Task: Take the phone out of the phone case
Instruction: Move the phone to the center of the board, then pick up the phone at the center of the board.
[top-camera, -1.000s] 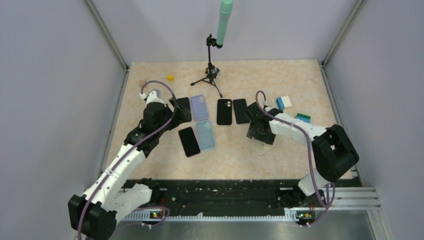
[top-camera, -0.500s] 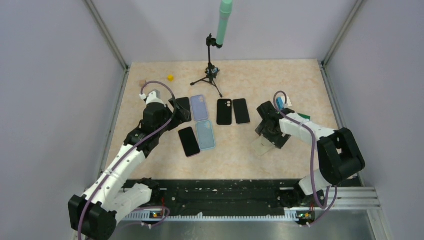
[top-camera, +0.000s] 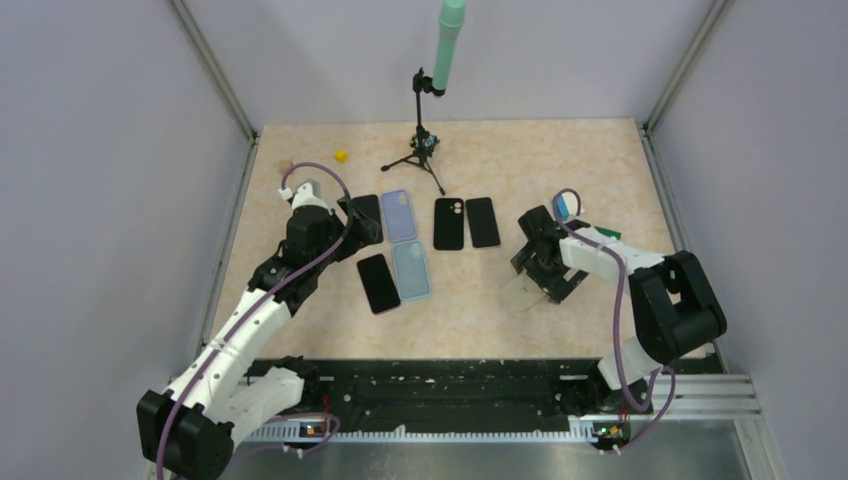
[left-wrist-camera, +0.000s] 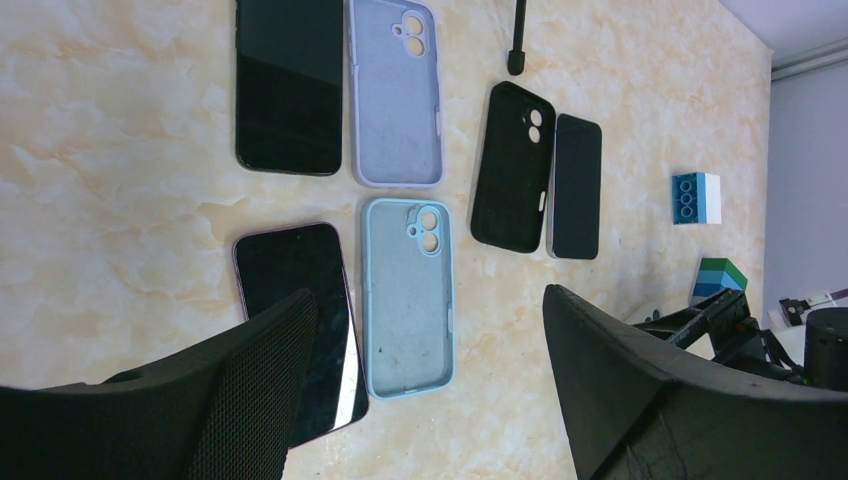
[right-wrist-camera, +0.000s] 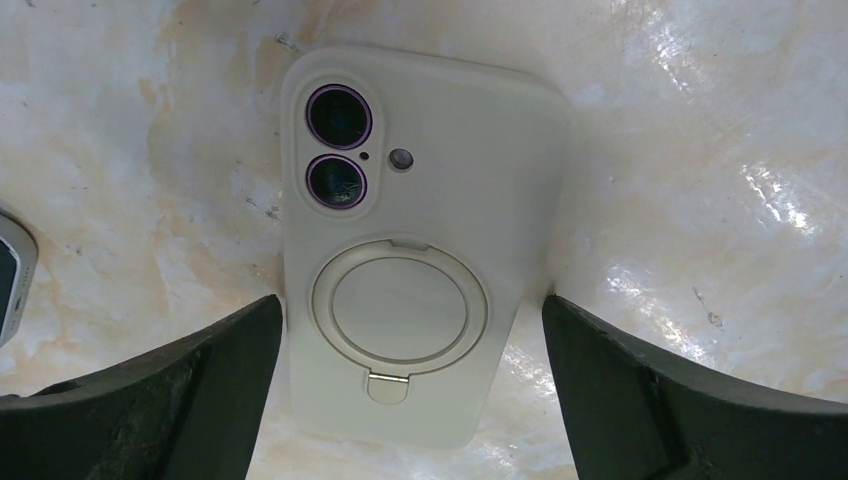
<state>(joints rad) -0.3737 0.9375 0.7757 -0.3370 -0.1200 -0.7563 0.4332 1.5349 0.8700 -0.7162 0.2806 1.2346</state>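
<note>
A cream phone case (right-wrist-camera: 410, 240) with a round ring stand lies back up on the table. The phone's two camera lenses (right-wrist-camera: 338, 150) show through its cutout, so the phone sits inside. My right gripper (right-wrist-camera: 410, 320) hovers over the case's lower end, open wide, one finger on each side and neither touching. From above, the case (top-camera: 522, 293) lies just in front of the right gripper (top-camera: 540, 270). My left gripper (left-wrist-camera: 428, 295) is open and holds nothing, above a light blue empty case (left-wrist-camera: 407, 300) and a dark phone (left-wrist-camera: 295, 320).
A black phone (left-wrist-camera: 288, 85), a lavender case (left-wrist-camera: 397, 95), a black case (left-wrist-camera: 513, 165) and another black phone (left-wrist-camera: 576, 170) lie in a row. Blue block (left-wrist-camera: 696, 197) and green block (left-wrist-camera: 718, 277) sit right. A tripod (top-camera: 425, 150) and yellow cube (top-camera: 341, 156) stand farther back.
The right gripper has opened wide and shifted to the right, leaving the cream case flat on the table. The left arm has not moved.
</note>
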